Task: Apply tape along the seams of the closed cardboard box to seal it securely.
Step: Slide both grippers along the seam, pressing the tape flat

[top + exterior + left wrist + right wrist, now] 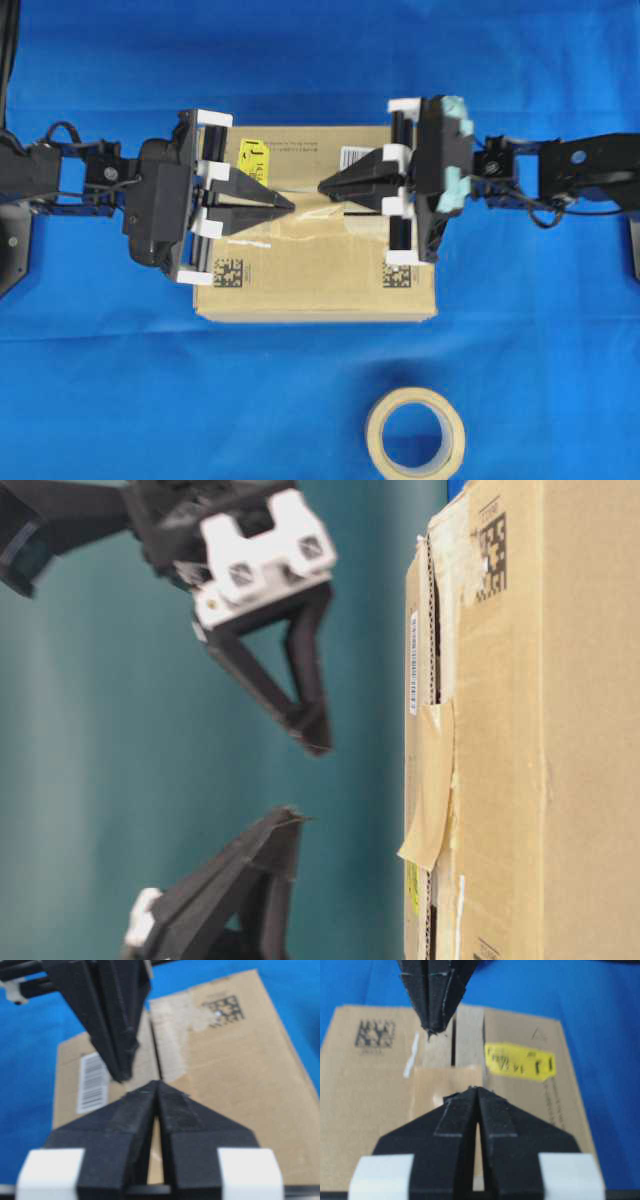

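The brown cardboard box (310, 280) lies in the middle of the blue table, with a yellow sticker (520, 1062) and a barcode label (92, 1082) on its top. Its seam (454, 1045) runs lengthwise between the flaps. A tan piece of tape (445, 1085) lies across the seam near the middle, and one corner of the tape (428, 780) curls up off the cardboard. My left gripper (290, 205) and right gripper (322, 187) point at each other over the box top, tips close together. Both are shut and hold nothing. From table level they hang a little clear of the box (560, 730).
A round roll of tan tape (415, 433) lies flat on the blue cloth in front of the box, to the right. Two black square codes (227, 272) mark the box top near its front edge.
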